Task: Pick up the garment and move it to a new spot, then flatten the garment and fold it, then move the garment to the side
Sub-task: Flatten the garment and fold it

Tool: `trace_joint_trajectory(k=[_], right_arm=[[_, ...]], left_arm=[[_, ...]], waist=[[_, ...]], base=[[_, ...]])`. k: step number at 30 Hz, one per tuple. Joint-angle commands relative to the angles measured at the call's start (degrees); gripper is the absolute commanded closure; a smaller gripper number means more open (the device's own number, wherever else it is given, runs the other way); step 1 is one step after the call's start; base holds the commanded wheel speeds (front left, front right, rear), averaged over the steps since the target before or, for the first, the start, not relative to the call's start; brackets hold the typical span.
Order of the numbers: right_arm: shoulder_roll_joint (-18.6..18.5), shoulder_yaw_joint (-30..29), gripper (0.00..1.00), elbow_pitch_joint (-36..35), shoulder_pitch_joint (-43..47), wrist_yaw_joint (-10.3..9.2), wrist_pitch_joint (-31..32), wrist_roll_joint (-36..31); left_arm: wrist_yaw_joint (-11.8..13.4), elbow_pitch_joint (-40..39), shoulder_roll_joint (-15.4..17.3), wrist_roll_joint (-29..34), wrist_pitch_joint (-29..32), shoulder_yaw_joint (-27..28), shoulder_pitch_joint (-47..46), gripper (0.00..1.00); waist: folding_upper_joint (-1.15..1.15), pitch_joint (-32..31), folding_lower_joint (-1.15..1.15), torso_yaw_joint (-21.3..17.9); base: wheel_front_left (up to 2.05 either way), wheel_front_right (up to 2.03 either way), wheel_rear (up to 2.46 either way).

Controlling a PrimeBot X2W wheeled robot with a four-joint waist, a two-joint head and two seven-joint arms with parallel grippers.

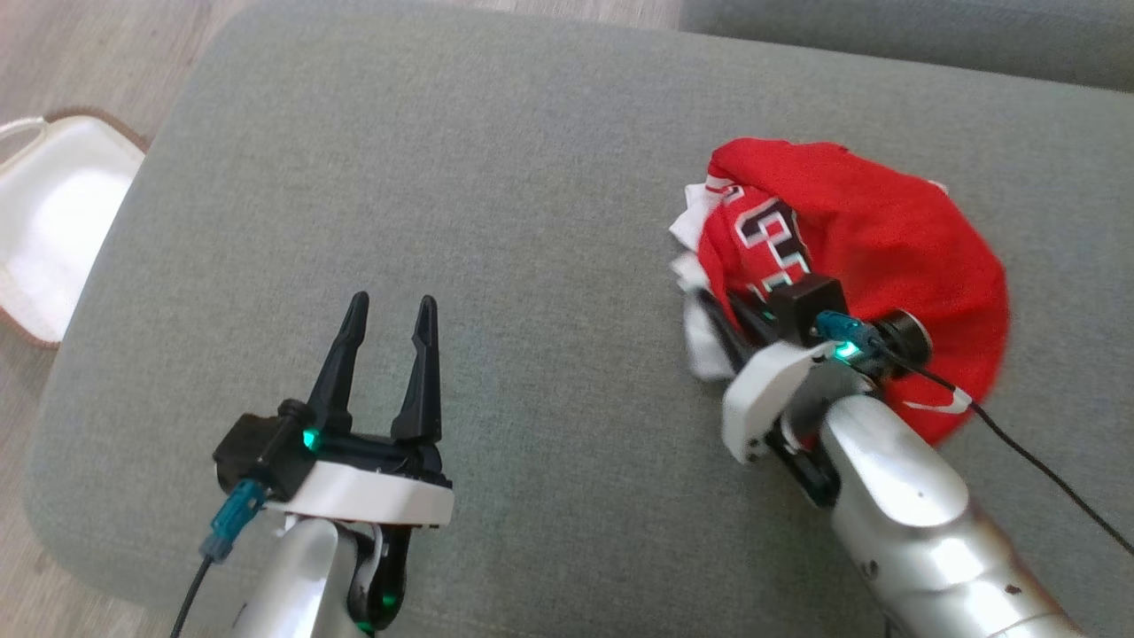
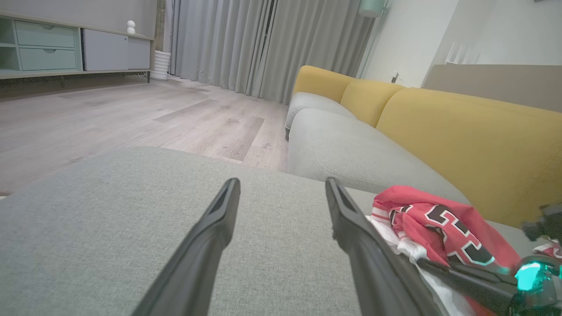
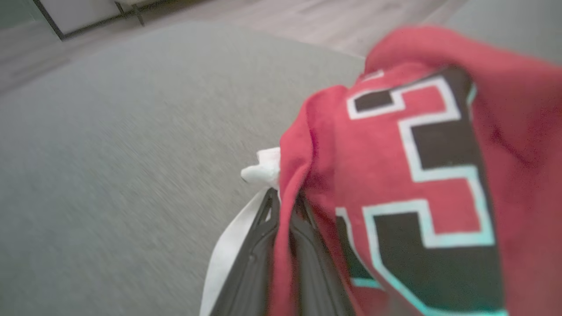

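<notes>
A crumpled red garment [image 1: 873,230] with black and white lettering and white trim lies bunched on the right half of the grey cushion [image 1: 496,195]. My right gripper [image 1: 713,306] reaches into its left edge and is shut on a fold of the garment [image 3: 395,131]. In the right wrist view the jaws [image 3: 285,199] are pressed together with red cloth draped over them. Well to the left of the garment [image 2: 421,215], my left gripper [image 1: 392,301] hovers open over bare cushion. Nothing sits between its fingers [image 2: 282,182].
A white bag with a brown rim [image 1: 53,213] stands on the wood floor beyond the cushion's left edge. A grey sofa with yellow backrests [image 2: 461,131] runs along the far side. A black cable [image 1: 1045,470] trails from my right wrist.
</notes>
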Motion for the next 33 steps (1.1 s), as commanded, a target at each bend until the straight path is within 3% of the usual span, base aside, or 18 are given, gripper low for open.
trace_joint_trajectory(k=[1,7,9,10,11,15,21,30,33], right_arm=[[1.2,2.1,1.00,-3.2,-1.9,0.39,-2.3,1.5],[1.2,9.4,1.00,-12.8,-8.1,0.39,-12.1,12.4],[1.2,12.7,1.00,-12.4,-9.0,0.39,-10.8,14.7],[1.2,15.4,0.22,-11.9,-9.3,0.39,-9.2,15.9],[1.2,18.6,0.00,-12.0,-9.4,0.39,-7.9,17.8],[1.2,25.6,0.00,-9.4,-10.0,0.39,-5.7,21.4],[1.2,25.9,0.00,-6.1,-10.7,0.39,-8.6,23.2],[1.1,15.1,0.00,-2.7,-10.1,0.39,-13.5,18.2],[0.1,7.9,0.00,-3.5,-7.7,0.39,-14.1,14.4]], left_arm=[[-0.3,-1.6,0.2,0.2,-0.5,1.9,-2.0,0.00],[-0.4,-1.6,0.2,0.3,-0.5,1.7,-1.6,0.00],[-0.4,-1.6,0.2,0.3,-0.5,1.9,-1.5,0.00],[-0.4,-1.6,0.2,0.3,-0.5,2.0,-1.4,0.00],[-0.4,-1.5,0.2,0.3,-0.5,2.0,-1.3,0.00],[-0.5,-1.4,0.2,-0.2,-0.5,2.2,-1.0,0.00],[-0.4,-1.9,0.2,-0.3,-0.5,3.6,-0.3,0.00],[-0.4,-3.4,0.2,-0.2,-0.5,4.9,0.6,0.00],[-0.4,-4.2,0.2,-0.1,-0.5,5.2,0.9,0.00]], waist=[[0.00,-0.6,-0.01,-0.4],[0.00,-2.6,-0.01,-1.6],[0.00,-3.0,-0.01,-1.9],[0.00,-3.2,-0.01,-2.0],[0.00,-3.4,-0.01,-2.1],[0.00,-3.9,-0.01,-2.4],[0.00,-5.2,-0.01,-4.1],[0.00,-7.2,-0.01,-7.4],[0.00,-7.9,-0.01,-8.7]], base=[[0.00,0.00,0.00],[0.00,0.00,0.00],[0.00,0.00,0.00],[0.00,0.00,0.00],[0.00,0.00,0.00],[0.00,0.00,0.00],[0.00,0.00,0.00],[0.00,0.00,0.00],[0.00,0.00,0.00]])
